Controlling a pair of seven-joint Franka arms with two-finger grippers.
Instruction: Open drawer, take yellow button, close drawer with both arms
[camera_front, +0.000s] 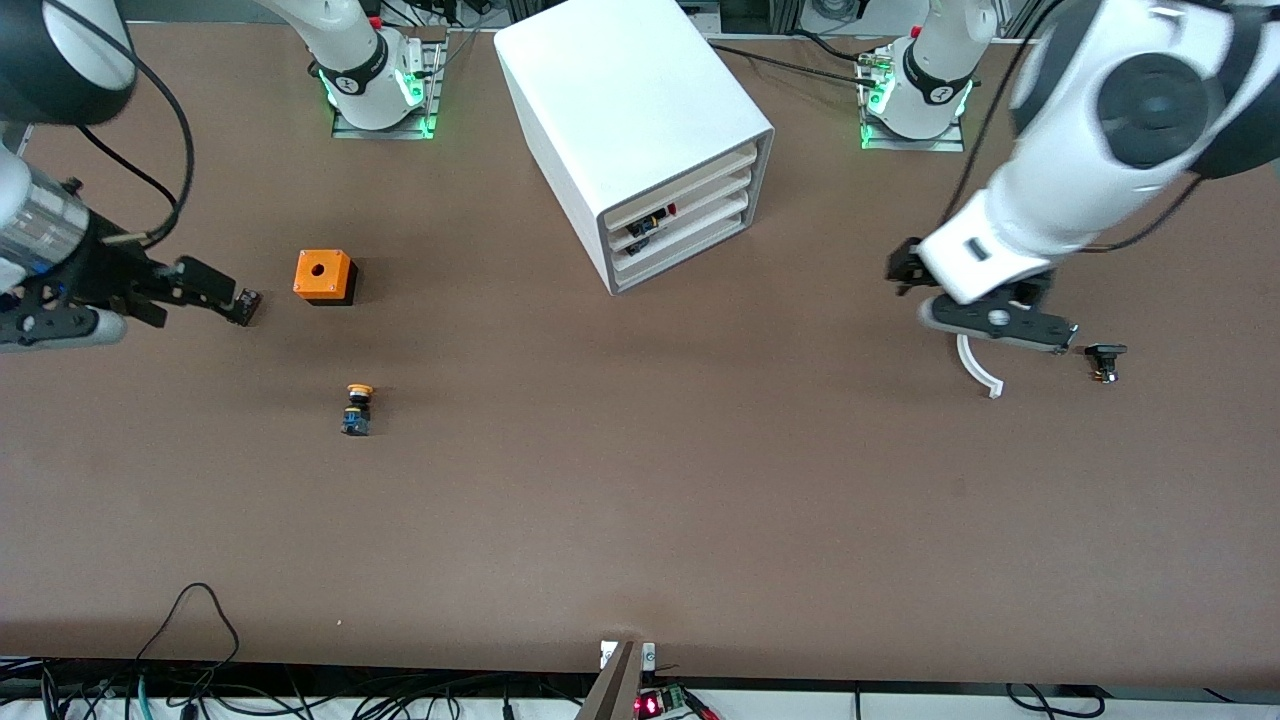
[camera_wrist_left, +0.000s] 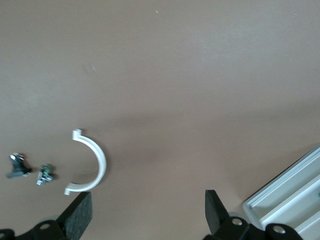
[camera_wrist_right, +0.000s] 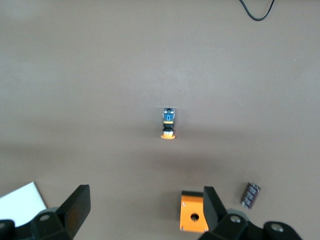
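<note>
The white cabinet (camera_front: 640, 110) stands at the table's middle near the robots' bases. Its uppermost drawer (camera_front: 690, 183) sits flush with the two lower ones. The button (camera_front: 358, 408), with an orange-yellow cap on a black-and-blue body, lies on the bare table, nearer the front camera than the orange cube (camera_front: 324, 276). It also shows in the right wrist view (camera_wrist_right: 168, 124). My right gripper (camera_front: 215, 288) (camera_wrist_right: 145, 200) is open and empty, beside the cube at the right arm's end. My left gripper (camera_front: 1000, 325) (camera_wrist_left: 147, 205) is open and empty over the table at the left arm's end.
A small dark cylinder (camera_front: 248, 305) lies by the right gripper. A white curved piece (camera_front: 978, 368) (camera_wrist_left: 87, 165) and a small black-capped part (camera_front: 1105, 360) lie by the left gripper. A small black, yellow and red part (camera_front: 650, 220) shows in the cabinet's front.
</note>
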